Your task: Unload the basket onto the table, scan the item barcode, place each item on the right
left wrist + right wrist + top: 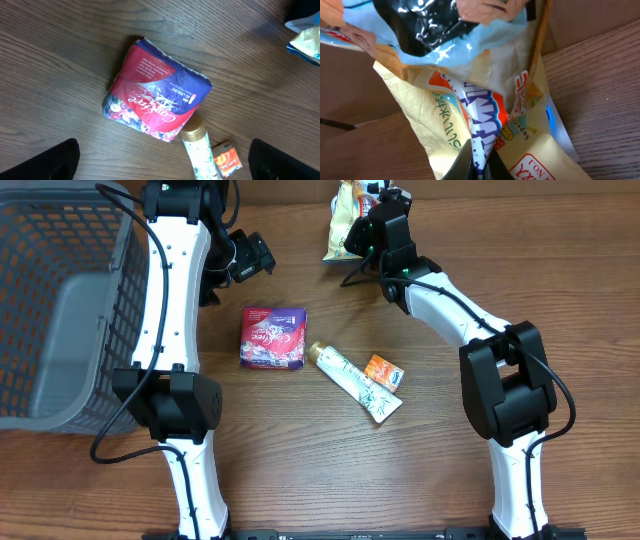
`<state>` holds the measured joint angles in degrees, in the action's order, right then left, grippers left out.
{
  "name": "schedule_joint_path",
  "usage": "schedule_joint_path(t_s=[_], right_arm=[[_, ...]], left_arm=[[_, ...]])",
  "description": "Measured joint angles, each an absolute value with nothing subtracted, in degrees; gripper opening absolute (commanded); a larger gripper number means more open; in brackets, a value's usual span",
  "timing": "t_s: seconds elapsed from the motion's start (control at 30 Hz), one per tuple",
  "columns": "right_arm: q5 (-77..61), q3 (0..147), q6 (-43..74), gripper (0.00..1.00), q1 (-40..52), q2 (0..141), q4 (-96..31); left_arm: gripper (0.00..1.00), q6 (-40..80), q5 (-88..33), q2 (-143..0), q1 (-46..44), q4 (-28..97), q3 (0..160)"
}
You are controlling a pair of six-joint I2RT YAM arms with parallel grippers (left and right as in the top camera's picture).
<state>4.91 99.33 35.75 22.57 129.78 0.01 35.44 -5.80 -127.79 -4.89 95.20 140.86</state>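
My right gripper [362, 235] is at the back of the table, shut on a cream, blue and orange snack bag [343, 220]. In the right wrist view its jaws [479, 159] pinch a fold of the bag [485, 115], which hangs crumpled and fills the view. No barcode shows on the bag. My left gripper [255, 255] hovers open at the back left and holds nothing. Its dark fingers [47, 160] stand wide apart above a red and purple pack [152, 97].
A grey mesh basket [60, 300] fills the left side. On the table lie the red and purple pack [272, 338], a white tube with a gold cap [355, 383] and a small orange box [383, 372]. A thin black cable loops below the right gripper.
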Motion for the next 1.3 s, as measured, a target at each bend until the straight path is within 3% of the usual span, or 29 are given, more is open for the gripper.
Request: schedule_joint_path(t_s=[0.37,0.57,0.77,0.97,1.3], right_arm=[[4.58,99.35,34.79,0.04,21.71,129.71,-1.34],[3.97,99.35,34.7,0.04,15.79,123.74,-7.53],[4.93,100.42,34.52,0.04,0.84,110.43,-23.29],[7.2,101.36,34.48,0.04,-17.12,109.34,-45.36],[10.02,101.19,34.52,0.04,-40.86,118.43,-50.76]], left_arm=[[1.0,35.44,-5.8,-127.79,-4.89,95.18,140.86],[1.0,35.44,-5.8,-127.79,-4.89,95.22,140.86],[1.0,35.44,-5.8,-127.79,-4.89,95.18,140.86],[1.0,35.44,-5.8,-127.79,-4.89,95.2,140.86],[1.0,35.44,-5.8,-127.79,-4.89,95.18,140.86]])
